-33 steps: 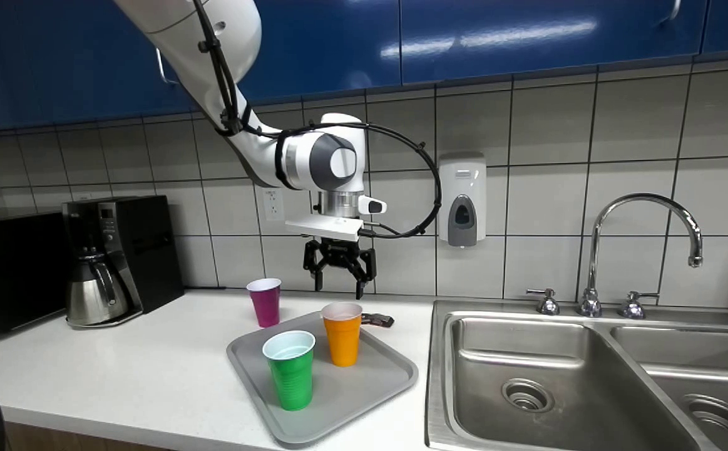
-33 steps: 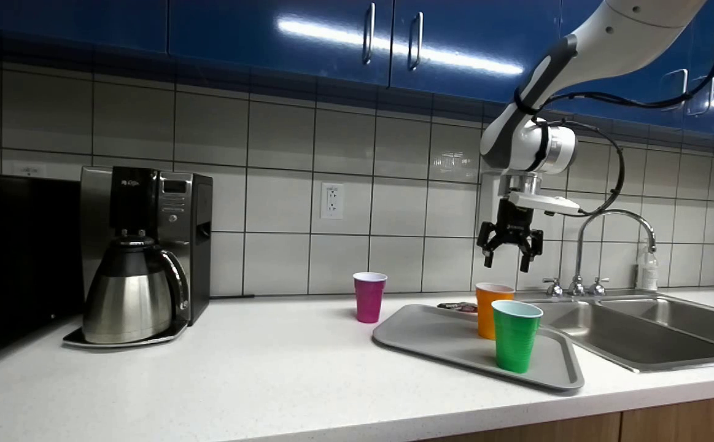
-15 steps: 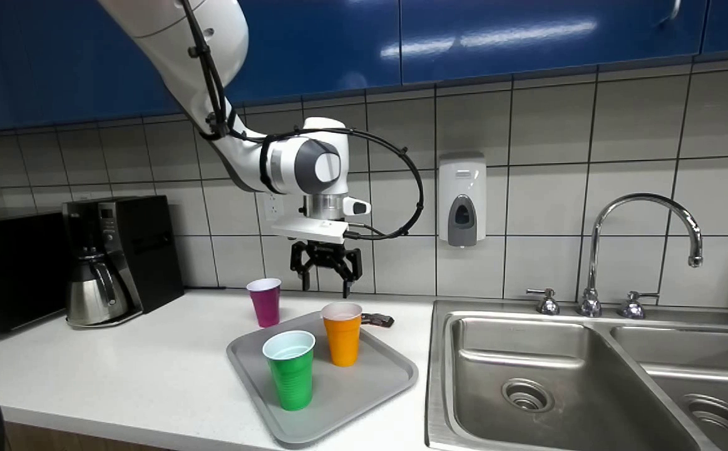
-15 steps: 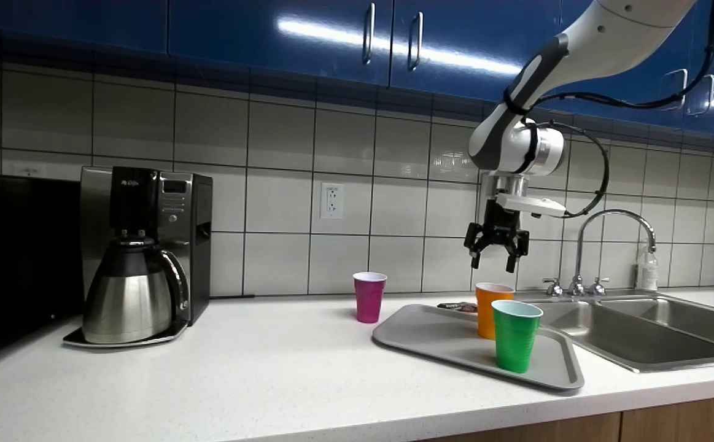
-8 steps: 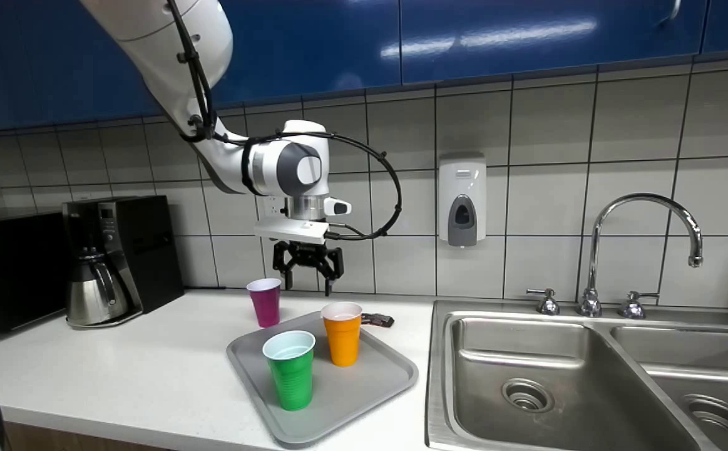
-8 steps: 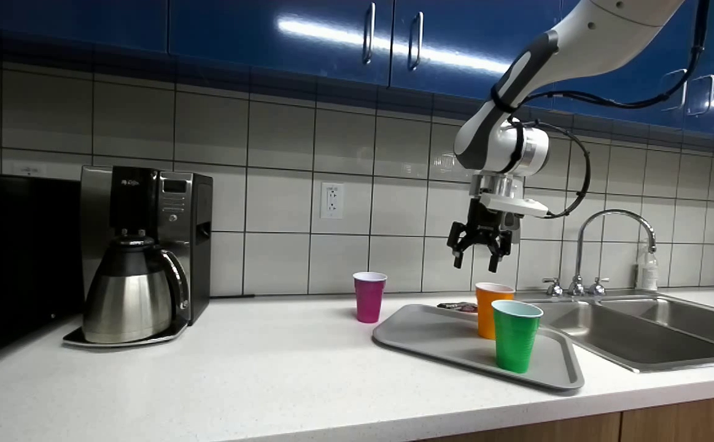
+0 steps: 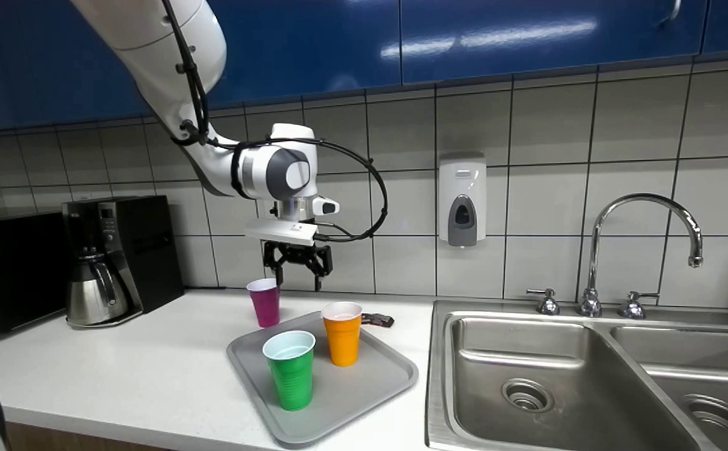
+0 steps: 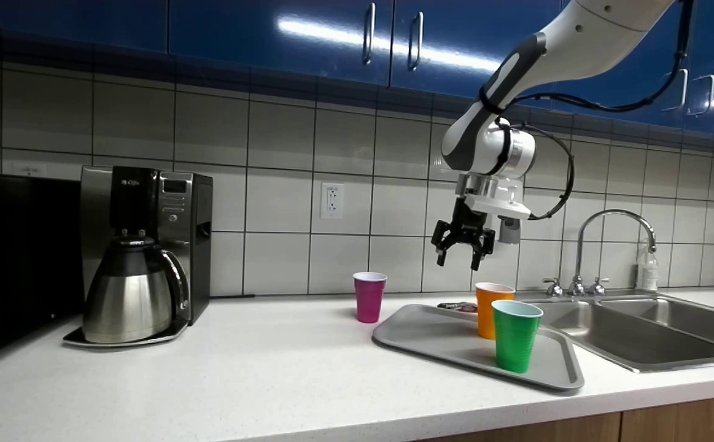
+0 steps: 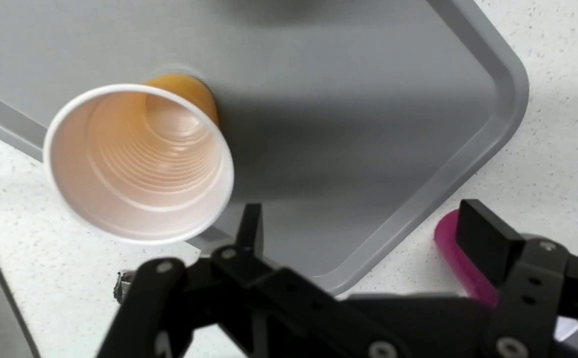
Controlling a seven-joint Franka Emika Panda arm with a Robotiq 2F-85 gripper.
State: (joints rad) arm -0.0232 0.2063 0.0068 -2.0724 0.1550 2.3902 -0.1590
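My gripper (image 7: 298, 283) hangs open above the counter with nothing between its fingers, pointing down. In both exterior views it is higher than the cups and touches none of them. A purple cup (image 8: 369, 299) stands upright on the counter behind the tray. In the wrist view, the purple cup (image 9: 460, 258) is partly hidden behind one of the fingers (image 9: 487, 243). An orange cup (image 7: 342, 341), white inside, and a green cup (image 7: 292, 376) stand upright on the grey tray (image 7: 370, 382). The wrist view looks down into the orange cup (image 9: 139, 164), beside the fingers.
A small dark object (image 7: 377, 320) lies behind the tray. A steel double sink (image 7: 439, 376) with a curved faucet (image 7: 645, 199) adjoins the counter. A coffee maker (image 8: 188, 245) with a steel carafe (image 8: 129, 307) stands opposite. Blue cabinets (image 8: 283, 49) hang overhead; a soap dispenser (image 7: 462, 200) is on the wall.
My gripper has travelled steadily left in both exterior views, toward the purple cup's side, staying open and at about the same height. The cups and tray have not moved.
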